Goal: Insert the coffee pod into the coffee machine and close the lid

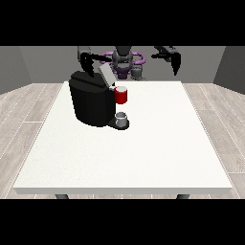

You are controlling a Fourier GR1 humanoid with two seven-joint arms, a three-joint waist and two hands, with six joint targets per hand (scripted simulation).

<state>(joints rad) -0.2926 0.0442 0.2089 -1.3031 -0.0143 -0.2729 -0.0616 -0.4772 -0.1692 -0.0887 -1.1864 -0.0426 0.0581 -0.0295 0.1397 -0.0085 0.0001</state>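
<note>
The black coffee machine (91, 103) stands on the left half of the white table (158, 143), and its grey lid (106, 75) is tilted up and open. At its front there is a red thing at the machine (121, 95). Below that, a grey thing (122, 117) sits on the machine's black base; I cannot tell whether it is the pod. The hand at the view's left (87, 66) hangs in the air behind the machine's top, fingers pointing down and holding nothing. Above the table's far edge, the hand at the view's right (175, 63) is raised with its fingers hanging down, holding nothing.
The robot's torso (123, 60) stands behind the far edge of the table. White table surface stretches to the right of the machine and in front of it, down to the near edge. Wooden floor surrounds the table.
</note>
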